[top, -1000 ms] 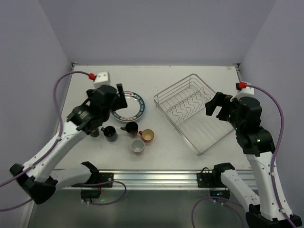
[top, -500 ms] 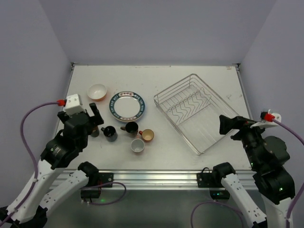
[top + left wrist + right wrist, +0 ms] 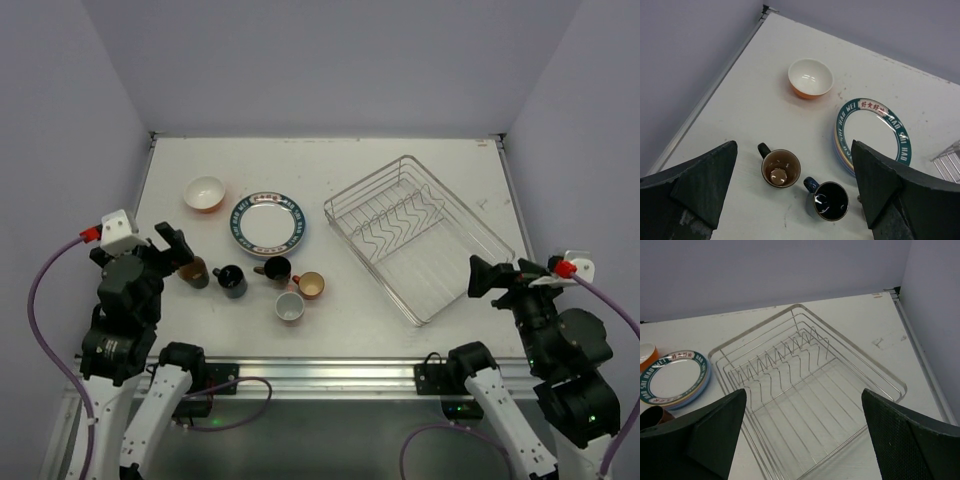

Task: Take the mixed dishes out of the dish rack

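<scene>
Both apart, holding nothing: left gripper (image 3: pixel 172 248) at near-left edge beside mugs (image 3: pixel 290 307), right gripper (image 3: pixel 503 277) off rack's (image 3: pixel 385 232) near-right corner. Plates (image 3: pixel 267 223), bowl (image 3: pixel 204 192) left. I see a surface (image 3: pixel 330 160) strip between rack and plates.

You face a white table (image 3: pixel 300 165) boxed in by plain lavender-grey walls (image 3: pixel 330 60) on three sides (evenly lit, soft shadows), with a silver metal rail (image 3: pixel 330 372) along its near edge.
</scene>
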Motion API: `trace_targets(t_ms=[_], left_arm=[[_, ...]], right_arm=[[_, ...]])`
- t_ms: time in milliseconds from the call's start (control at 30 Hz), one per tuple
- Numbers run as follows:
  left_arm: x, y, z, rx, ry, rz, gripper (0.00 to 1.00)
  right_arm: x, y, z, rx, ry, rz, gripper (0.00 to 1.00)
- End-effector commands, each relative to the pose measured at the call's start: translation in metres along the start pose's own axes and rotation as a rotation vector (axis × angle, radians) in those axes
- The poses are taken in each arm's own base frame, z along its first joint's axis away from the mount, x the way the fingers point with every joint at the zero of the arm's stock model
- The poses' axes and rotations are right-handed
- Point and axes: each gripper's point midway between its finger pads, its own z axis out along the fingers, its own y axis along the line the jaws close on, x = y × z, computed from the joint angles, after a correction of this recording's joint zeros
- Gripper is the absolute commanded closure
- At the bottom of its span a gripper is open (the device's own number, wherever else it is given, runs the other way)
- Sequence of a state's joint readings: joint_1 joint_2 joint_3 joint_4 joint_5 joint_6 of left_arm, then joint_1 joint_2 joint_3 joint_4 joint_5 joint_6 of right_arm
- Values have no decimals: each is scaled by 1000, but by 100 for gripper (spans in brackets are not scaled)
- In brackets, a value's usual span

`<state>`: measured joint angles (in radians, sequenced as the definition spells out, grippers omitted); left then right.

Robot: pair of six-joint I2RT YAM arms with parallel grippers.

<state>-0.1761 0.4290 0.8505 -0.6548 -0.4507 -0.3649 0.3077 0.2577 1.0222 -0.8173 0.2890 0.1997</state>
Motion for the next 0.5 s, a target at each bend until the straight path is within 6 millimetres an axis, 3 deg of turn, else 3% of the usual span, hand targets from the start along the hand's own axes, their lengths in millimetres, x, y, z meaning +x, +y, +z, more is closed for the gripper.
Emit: trace_targets(t_ms=[0,33,67,233,467], left_arm=[[-36,-23,-26,178,-72,95,0],[-35,-21,-30,179,-54,121,0],[-48,-20,-38,180,-75,127,0],[-46,-19,-58,241,-98,153,0],[-41,-12,-64,238,-129,144,0]], right_arm=[[-6,2,-11,-37,-32,-33,1],[-8,1,-13,-37,-40,-29,1],[-9,2,-14,-42,-44,-29,1],[-15,11,-21,-96,-55,-5,1],[-12,13,-16,-98,-61,23,1]])
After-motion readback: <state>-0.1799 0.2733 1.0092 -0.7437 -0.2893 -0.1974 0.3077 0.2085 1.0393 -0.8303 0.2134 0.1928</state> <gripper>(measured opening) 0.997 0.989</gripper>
